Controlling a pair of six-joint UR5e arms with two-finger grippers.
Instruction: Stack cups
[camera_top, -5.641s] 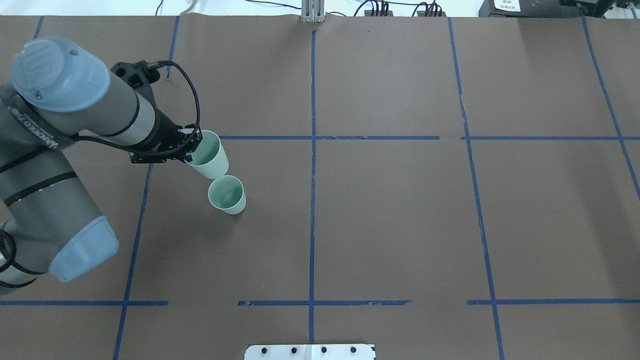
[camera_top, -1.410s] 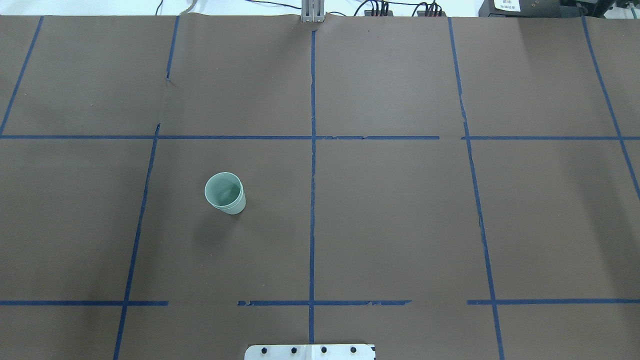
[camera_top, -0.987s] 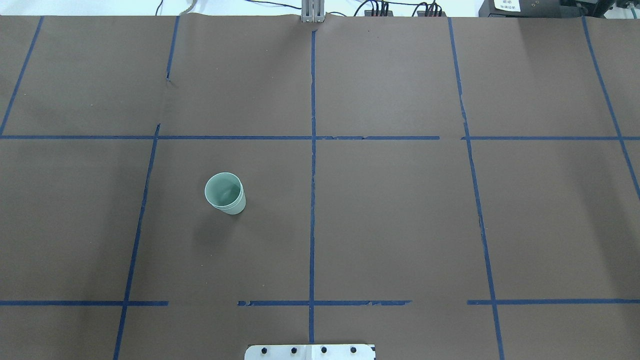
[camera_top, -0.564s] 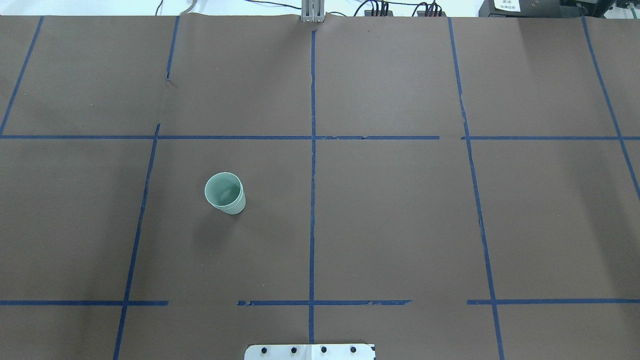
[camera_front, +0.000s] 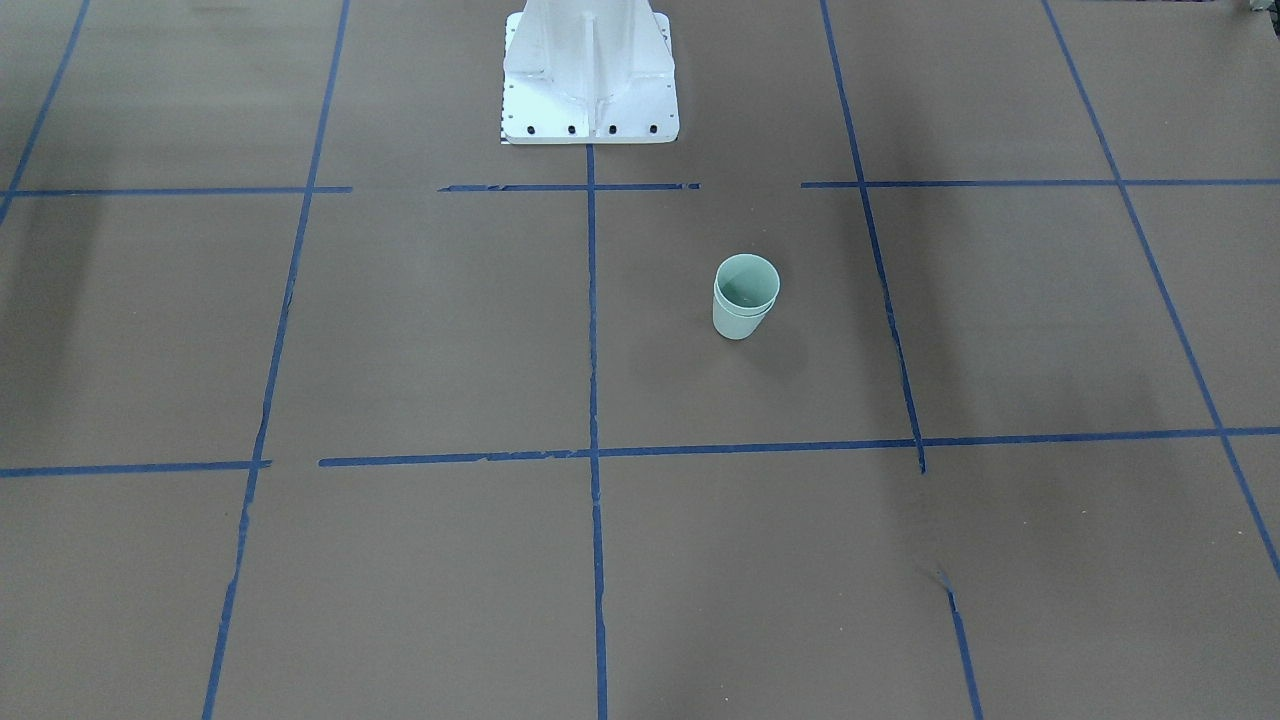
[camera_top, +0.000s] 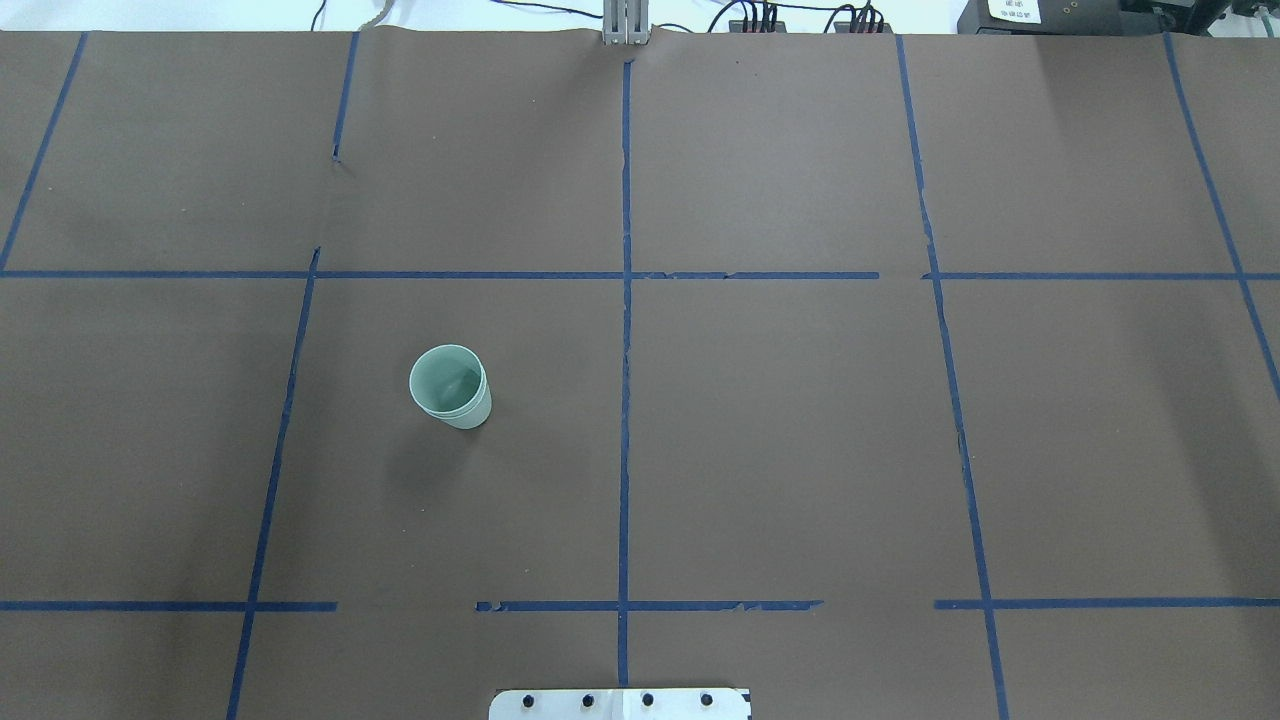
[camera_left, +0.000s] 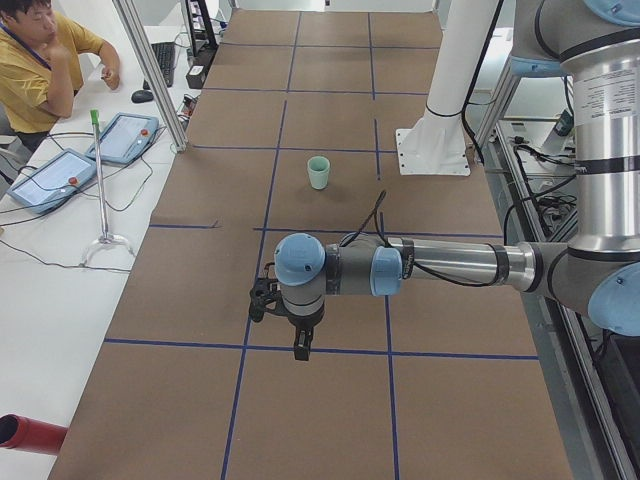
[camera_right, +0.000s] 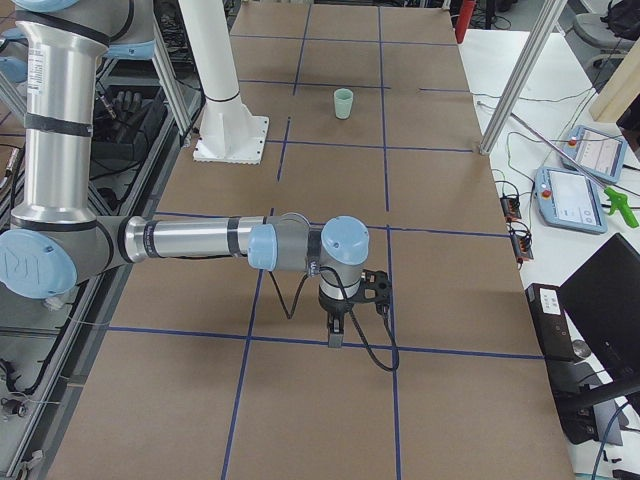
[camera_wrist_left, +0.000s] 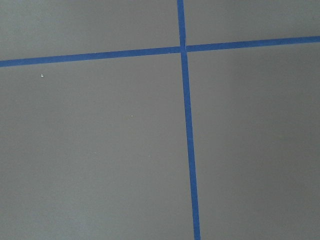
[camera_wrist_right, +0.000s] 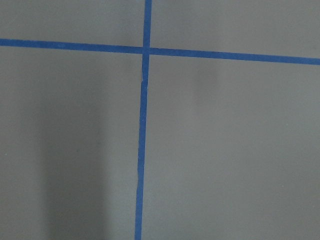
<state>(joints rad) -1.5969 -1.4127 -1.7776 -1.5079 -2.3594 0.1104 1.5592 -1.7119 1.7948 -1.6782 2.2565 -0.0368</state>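
The two pale mint-green cups (camera_top: 450, 388) stand upright on the brown paper, one nested inside the other, left of the table's centre line. The stack also shows in the front view (camera_front: 745, 297), the left side view (camera_left: 318, 172) and the right side view (camera_right: 343, 103). My left gripper (camera_left: 300, 345) hangs over the table's left end, far from the cups. My right gripper (camera_right: 335, 335) hangs over the right end. Both point down and show only in the side views, so I cannot tell whether they are open or shut. The wrist views show only paper and blue tape.
Blue tape lines (camera_top: 625, 400) divide the brown paper into squares. The white robot base (camera_front: 590, 70) stands at the table's robot side. An operator (camera_left: 40, 60) sits by teach pendants (camera_left: 60, 175) on the side bench. Aluminium posts (camera_left: 150, 70) stand at the table's far edge.
5.6 s ago my left gripper held one cup tilted above the other. Now the cups are nested and the arm has left the overhead view. Nothing has moved in the last 1.4 s.
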